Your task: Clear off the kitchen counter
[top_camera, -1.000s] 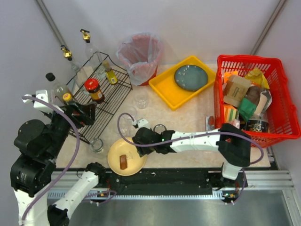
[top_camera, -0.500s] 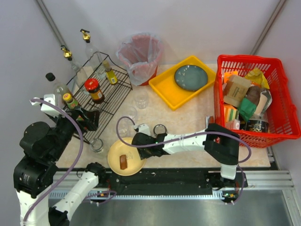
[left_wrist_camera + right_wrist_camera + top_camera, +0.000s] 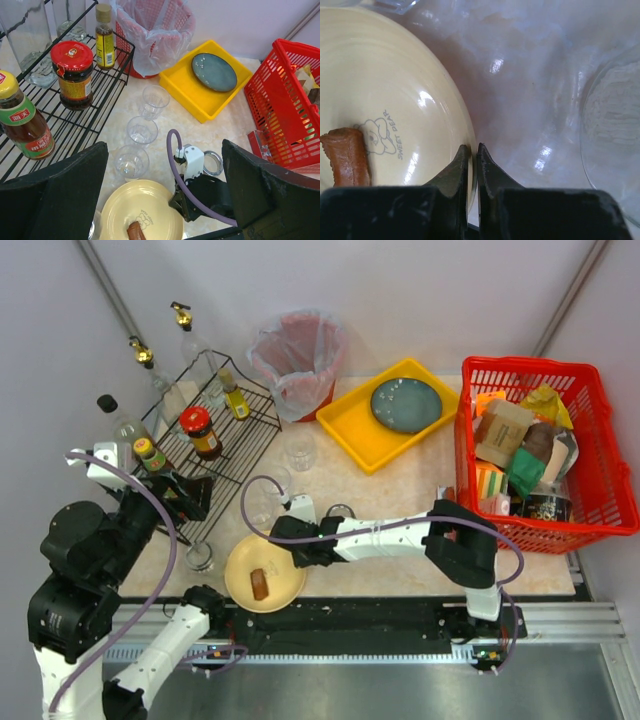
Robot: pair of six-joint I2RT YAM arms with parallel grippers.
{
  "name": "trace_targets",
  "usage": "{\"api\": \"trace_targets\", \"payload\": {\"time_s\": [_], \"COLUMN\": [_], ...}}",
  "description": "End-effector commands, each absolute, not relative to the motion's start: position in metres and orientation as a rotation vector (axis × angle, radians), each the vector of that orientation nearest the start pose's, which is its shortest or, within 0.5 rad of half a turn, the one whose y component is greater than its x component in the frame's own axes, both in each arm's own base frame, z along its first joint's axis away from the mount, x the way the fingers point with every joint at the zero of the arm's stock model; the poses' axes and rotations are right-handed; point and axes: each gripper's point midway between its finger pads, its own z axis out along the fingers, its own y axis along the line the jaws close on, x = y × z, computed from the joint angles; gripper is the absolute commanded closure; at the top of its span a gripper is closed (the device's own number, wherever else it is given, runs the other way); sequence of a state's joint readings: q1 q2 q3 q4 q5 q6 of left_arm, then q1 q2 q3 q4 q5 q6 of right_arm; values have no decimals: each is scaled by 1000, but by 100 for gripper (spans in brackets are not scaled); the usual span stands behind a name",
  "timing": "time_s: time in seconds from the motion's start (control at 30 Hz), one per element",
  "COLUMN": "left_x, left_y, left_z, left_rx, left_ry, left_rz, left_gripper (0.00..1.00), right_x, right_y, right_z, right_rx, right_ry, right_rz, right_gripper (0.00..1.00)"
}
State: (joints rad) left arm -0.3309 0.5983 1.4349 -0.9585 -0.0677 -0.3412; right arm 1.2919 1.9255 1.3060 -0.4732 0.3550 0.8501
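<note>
A cream plate (image 3: 243,566) with a brown piece of food (image 3: 261,584) lies near the front edge of the kitchen counter (image 3: 400,500). My right gripper (image 3: 293,558) is shut on the plate's right rim. In the right wrist view its two fingers pinch the rim of the plate (image 3: 395,90) at the gripper (image 3: 472,146), and the food (image 3: 347,157) sits to the left. My left gripper (image 3: 164,145) hangs open high up, holding nothing. In the top view it (image 3: 185,495) is over the rack's front edge.
Several clear glasses (image 3: 300,450) stand behind the plate, one (image 3: 200,557) to its left. A wire rack (image 3: 240,445) holds bottles and jars. Behind are a lined bin (image 3: 298,360) and a yellow tray (image 3: 345,435) with a dark plate (image 3: 406,405). A full red basket (image 3: 600,490) stands right, a metal ring (image 3: 340,512) mid-counter.
My right gripper has closed on the plate's rim, and plate and gripper have shifted a little to the left. The left arm sank slightly, then held still.
</note>
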Motion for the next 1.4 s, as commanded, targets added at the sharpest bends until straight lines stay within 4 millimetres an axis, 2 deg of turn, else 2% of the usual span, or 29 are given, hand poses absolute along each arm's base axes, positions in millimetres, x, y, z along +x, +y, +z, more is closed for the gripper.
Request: {"api": "trace_targets", "payload": {"time_s": [0.0, 0.13, 0.37, 0.6, 0.7, 0.97, 1.17, 1.37], "left_x": [153, 153, 155, 160, 162, 169, 171, 179], "left_y": [-56, -55, -56, -59, -60, -57, -51, -49], "left_z": [427, 427, 428, 427, 427, 427, 431, 435], "left_rx": [-51, -51, -48, -52, -56, -78, -106, -125], "left_ry": [1657, 1652, 1651, 1661, 1664, 1667, 1654, 1645], "left_rz": [-459, -458, -458, -462, -467, -442, -415, -399], "left_gripper": [2, 2, 2, 2, 2, 2, 2, 2], "right_x": [142, 140, 143, 146, 150, 157, 171, 203], "right_y": [410, 407, 390, 403, 408, 410, 401, 384], "right_z": [29, 34, 49, 100, 127, 177, 209, 236], "right_rx": [-473, -492, -476, -539, -515, -447, -381, -279], "right_ry": [2563, 2561, 2548, 2411, 2362, 2302, 2283, 2298], "right_rz": [312, 326, 384, 627, 741, 921, 966, 923], "right_gripper": [100, 100, 100, 100, 100, 100, 100, 100]}}
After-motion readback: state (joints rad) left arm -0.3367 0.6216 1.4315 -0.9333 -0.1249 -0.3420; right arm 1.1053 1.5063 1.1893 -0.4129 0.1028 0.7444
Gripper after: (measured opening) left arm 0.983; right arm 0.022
